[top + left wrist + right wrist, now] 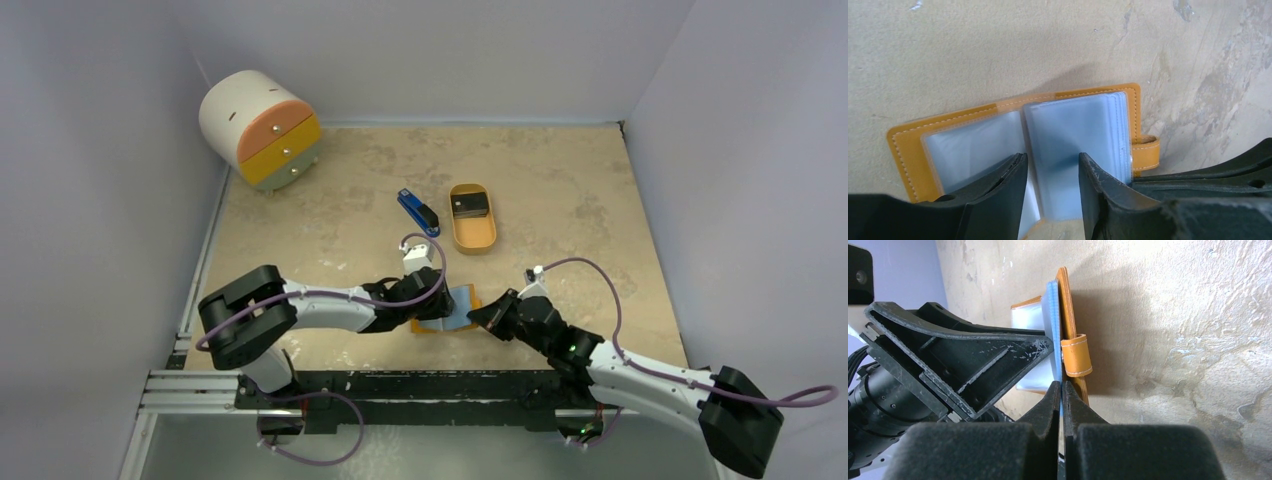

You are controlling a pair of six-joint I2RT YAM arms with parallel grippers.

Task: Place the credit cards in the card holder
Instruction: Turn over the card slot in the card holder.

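My right gripper (1062, 392) has its jaws pinched together on the edge of the card holder (1066, 310), which is open on the bench (570, 200). My left gripper (1053, 167) hangs over its clear sleeves (1073, 130), jaws apart. The credit cards (470, 206) lie in the orange tray (474, 240), close together.

card holder (447, 312) near front, credit cards (470, 206) in tray (474, 238) behind it

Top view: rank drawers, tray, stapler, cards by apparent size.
1. Drawers
2. Tray
3. Stapler and cards: too close to rank. The stapler looks longer, the cards wider.
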